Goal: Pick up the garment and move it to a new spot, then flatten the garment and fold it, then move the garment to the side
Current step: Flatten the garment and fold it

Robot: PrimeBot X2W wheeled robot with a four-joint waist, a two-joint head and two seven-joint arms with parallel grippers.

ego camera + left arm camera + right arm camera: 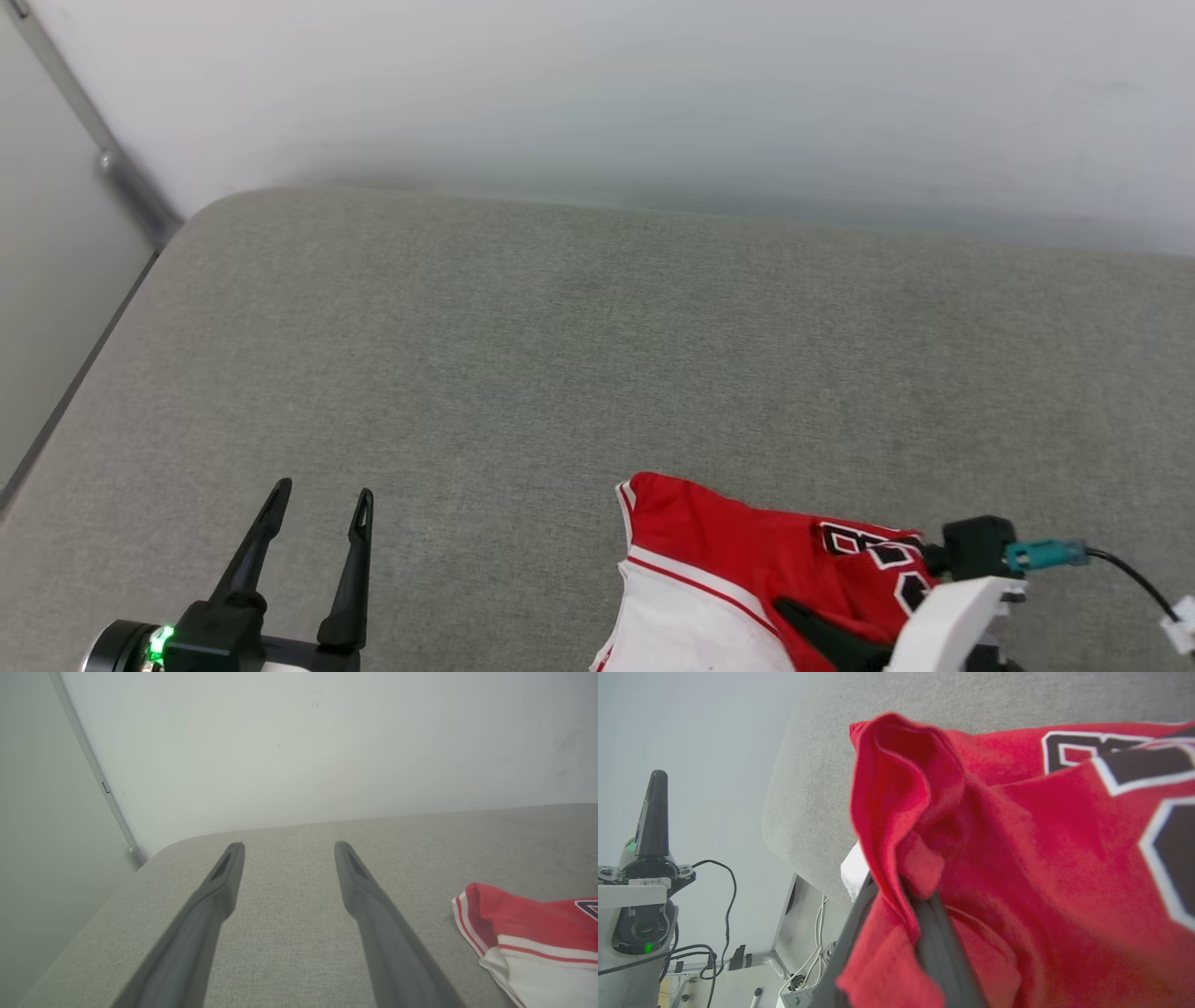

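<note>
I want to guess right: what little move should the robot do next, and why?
Probably lay the held part of the garment down and let go: the right gripper pinches its red fabric, while the left gripper is open, apart from it.

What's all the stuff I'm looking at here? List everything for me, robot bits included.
garment: one, red with a white sleeve and a black-and-white graphic, bunched at the near right of the padded surface.
padded surface: one, grey fabric, spread in front of the robot.
wall: one, white, behind the surface.
metal strip: one, grey, slanting up the wall at the far left.
cables: several, black and white, below the surface's edge in the right wrist view.
left gripper: one, black, open, at the near left, holding nothing.
right gripper: one, black, shut on the garment's red fabric.
</note>
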